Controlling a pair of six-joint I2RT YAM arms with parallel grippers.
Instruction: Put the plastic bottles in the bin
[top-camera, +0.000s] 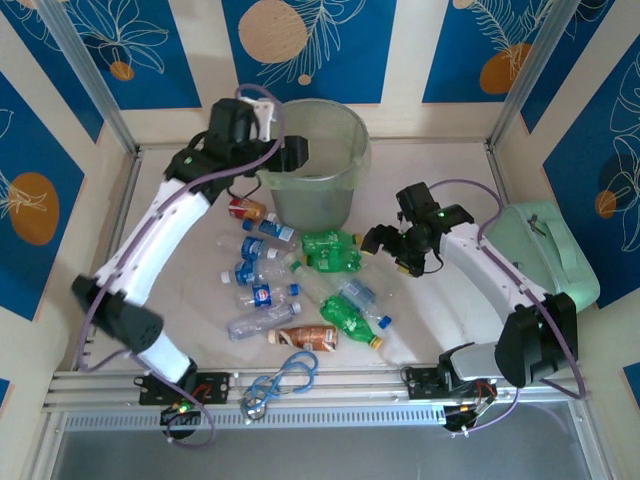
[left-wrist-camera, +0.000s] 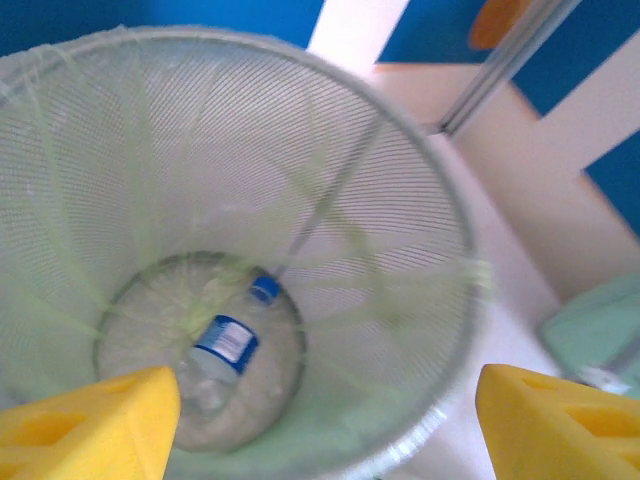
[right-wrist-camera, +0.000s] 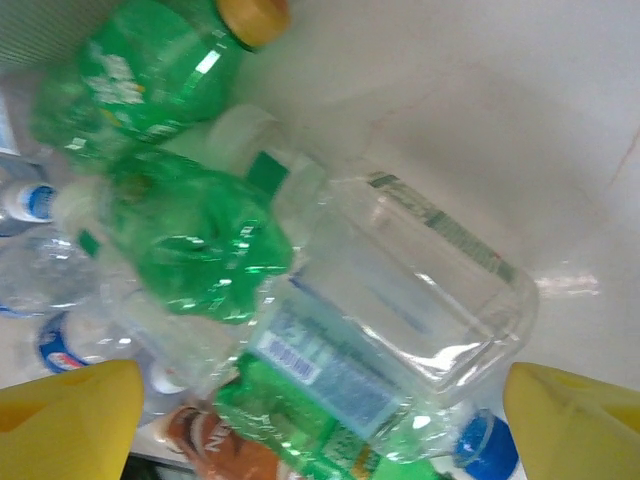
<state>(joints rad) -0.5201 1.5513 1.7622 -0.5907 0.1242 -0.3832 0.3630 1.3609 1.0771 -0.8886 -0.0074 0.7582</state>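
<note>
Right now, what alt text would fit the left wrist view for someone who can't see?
One clear bottle with a blue cap and label lies on the bottom of the bin, seen from above. Yellow fingers of the left hand, spread apart, frame the lower corners.

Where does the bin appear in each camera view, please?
Top external: the bin stands at upper centre, the left claw over its left rim.
Left wrist: its inside takes up most of the picture, one clear bottle on its floor.
Right wrist: a grey ribbed patch at top left might be its wall; I cannot tell.
Shared landmark: the mint green case, far right in both the top and left wrist views.
</note>
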